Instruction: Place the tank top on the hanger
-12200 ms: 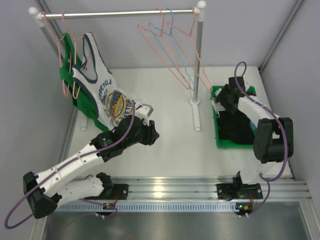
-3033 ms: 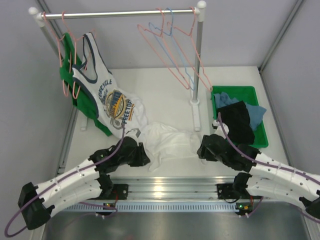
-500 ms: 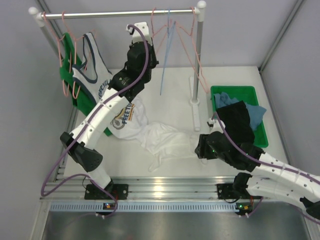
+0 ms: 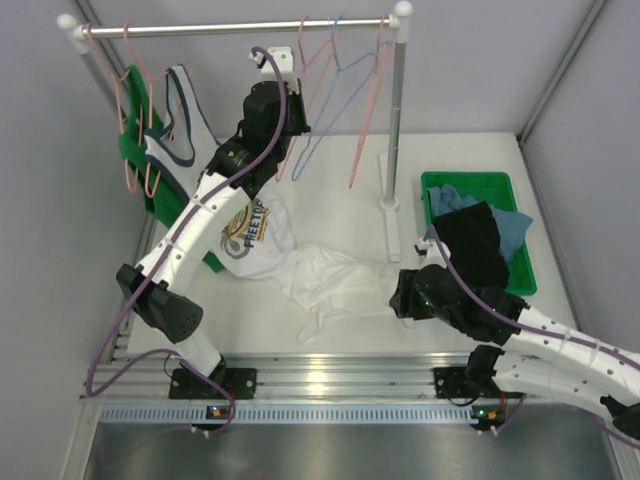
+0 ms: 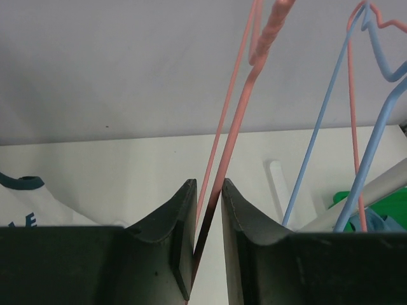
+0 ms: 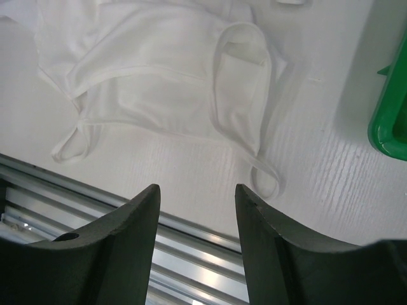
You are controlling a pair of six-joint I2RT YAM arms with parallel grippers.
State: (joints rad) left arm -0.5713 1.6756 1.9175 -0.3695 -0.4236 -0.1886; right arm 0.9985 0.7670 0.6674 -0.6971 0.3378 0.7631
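Left end effector [image 5: 207,188] up at rail [image 4: 230,28], 12 o'clock side of desk [image 4: 330,200]. Jaws narrow either side of pink hanger [image 5: 239,114] wire; true clamp cannot be told. Tank top [image 4: 335,280] lies crumpled on desk toward 6 o'clock, straps loose. Right end effector [image 6: 197,190] hovers at its 3 o'clock edge, jaws apart, empty. Step in hand: fetching hanger. Next move likely calls for firm pinch, unhooking from rail without snagging blue hanger [image 5: 320,127], then bringing it down to garment.
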